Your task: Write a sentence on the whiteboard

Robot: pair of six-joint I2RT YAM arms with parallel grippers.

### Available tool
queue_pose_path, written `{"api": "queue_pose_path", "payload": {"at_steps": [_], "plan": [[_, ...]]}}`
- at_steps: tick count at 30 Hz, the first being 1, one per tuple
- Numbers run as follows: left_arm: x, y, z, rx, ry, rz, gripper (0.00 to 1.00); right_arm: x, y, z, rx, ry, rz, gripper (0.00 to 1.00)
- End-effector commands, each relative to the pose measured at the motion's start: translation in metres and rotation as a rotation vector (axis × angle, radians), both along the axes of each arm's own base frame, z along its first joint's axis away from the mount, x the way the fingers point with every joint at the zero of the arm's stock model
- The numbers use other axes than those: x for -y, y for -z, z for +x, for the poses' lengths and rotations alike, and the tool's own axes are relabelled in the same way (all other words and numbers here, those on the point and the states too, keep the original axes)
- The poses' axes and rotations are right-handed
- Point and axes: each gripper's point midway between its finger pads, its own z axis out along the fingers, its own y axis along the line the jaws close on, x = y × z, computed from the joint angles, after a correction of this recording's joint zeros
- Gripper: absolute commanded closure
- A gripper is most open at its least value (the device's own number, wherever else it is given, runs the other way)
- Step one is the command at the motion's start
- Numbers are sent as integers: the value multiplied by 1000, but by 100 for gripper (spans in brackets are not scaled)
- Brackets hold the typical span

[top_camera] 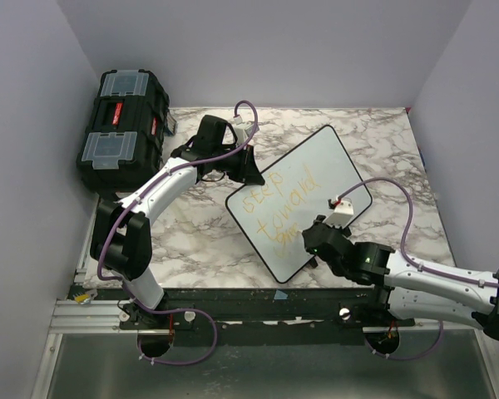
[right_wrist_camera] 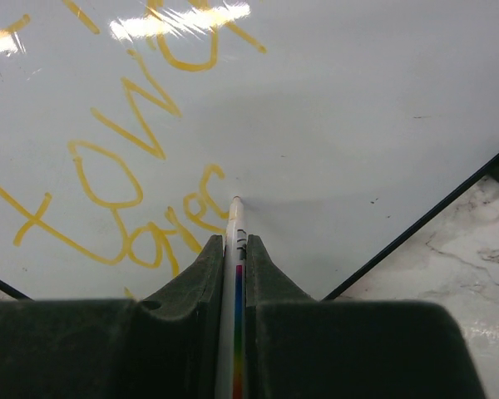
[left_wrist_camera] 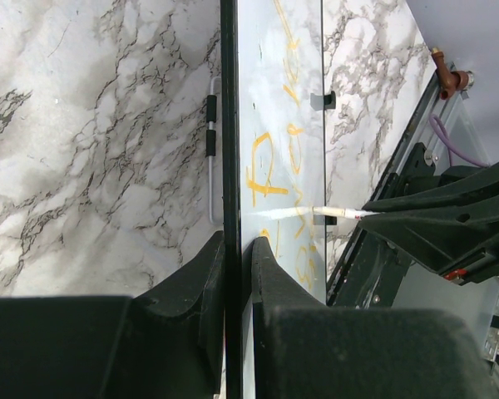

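You're mid-3rd line of yellow-orange handwritten sentence [right_wrist_camera: 125, 174]. R gripper [right_wrist_camera: 235, 243] clamps slim white marker [right_wrist_camera: 235, 220], tip probably touching. L gripper [left_wrist_camera: 237, 243] pinches black-rimmed flat white whiteboard [left_wrist_camera: 264, 100] edge. Next: extend stroke.

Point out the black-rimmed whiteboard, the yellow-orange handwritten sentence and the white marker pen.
black-rimmed white whiteboard [top_camera: 337, 162]: top view, bare upper-right surface.
yellow-orange handwritten sentence [top_camera: 284, 212]: top view, middle line of writing.
thin white marker pen [right_wrist_camera: 235, 224]: right wrist view, barrel just behind the tip.
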Motion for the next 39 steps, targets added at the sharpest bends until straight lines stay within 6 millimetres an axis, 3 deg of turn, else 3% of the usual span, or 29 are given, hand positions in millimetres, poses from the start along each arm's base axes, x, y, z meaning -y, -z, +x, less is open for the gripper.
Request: {"api": "queue_pose_path", "payload": {"at_steps": [1,14,24,39], "plan": [[8,9,-13,67,78,48,100,5,5,5,8,9,-77,99],[8,10,-13,67,80,50,100,-18,-18,16,66,-32,-38,100],[8,10,-13,69,80,50,100,-15,-10,14,55,-39,-52,99],[8,9,-14,72,80,48,100,12,20,-5,-38,-1,-86,99]]}}
